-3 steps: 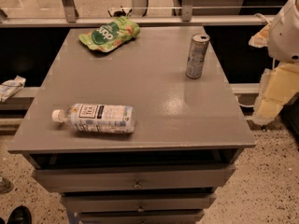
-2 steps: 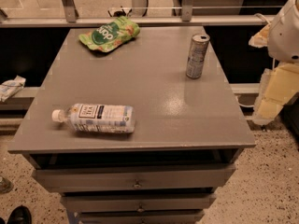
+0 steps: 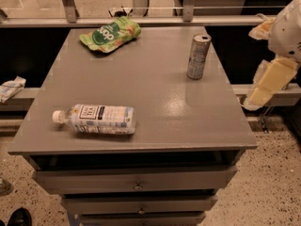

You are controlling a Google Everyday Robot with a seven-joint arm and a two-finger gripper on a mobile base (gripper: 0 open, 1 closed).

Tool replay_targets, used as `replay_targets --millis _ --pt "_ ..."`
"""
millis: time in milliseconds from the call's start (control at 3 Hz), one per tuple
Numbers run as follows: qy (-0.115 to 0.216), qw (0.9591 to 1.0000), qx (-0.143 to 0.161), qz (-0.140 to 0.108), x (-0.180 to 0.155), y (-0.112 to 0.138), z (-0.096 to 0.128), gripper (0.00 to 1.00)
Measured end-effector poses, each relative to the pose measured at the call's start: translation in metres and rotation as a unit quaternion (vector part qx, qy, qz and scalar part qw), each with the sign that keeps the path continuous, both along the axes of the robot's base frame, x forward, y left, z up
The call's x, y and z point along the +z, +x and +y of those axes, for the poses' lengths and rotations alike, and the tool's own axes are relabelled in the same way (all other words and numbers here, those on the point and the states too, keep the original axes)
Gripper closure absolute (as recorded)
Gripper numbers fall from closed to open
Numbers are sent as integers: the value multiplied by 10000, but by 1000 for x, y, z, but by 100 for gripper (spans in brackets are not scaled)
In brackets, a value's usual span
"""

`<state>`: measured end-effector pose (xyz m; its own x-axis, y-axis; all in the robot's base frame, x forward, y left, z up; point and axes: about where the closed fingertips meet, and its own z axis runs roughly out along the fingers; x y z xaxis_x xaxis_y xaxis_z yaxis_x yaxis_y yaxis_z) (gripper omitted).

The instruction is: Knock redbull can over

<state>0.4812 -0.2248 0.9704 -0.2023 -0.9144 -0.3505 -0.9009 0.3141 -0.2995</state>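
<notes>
The redbull can stands upright near the right rear part of the grey table top, silver top up. Its side shows silver and blue, but no brand name can be read on it. The gripper, cream and pale yellow, hangs off the table's right edge, apart from the can and lower than its top; it is fully open.

A clear water bottle lies on its side near the front left, its white cap pointing left. Its label carries dark print too small to read. At the rear left lies a green snack pouch with large white letters, not surely legible.
</notes>
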Motion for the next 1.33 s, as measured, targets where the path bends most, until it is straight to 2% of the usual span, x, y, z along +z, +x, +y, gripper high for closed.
replay_targets --millis 333,667,1000,1333 --pt "940 9947 -101 -404 -21 58 -2 0" --pt "1780 9823 -188 -557 -39 99 6 0" --pt "2496 9667 -180 -529 -56 127 33 0" --pt "3063 9505 -124 -511 -69 147 66 0"
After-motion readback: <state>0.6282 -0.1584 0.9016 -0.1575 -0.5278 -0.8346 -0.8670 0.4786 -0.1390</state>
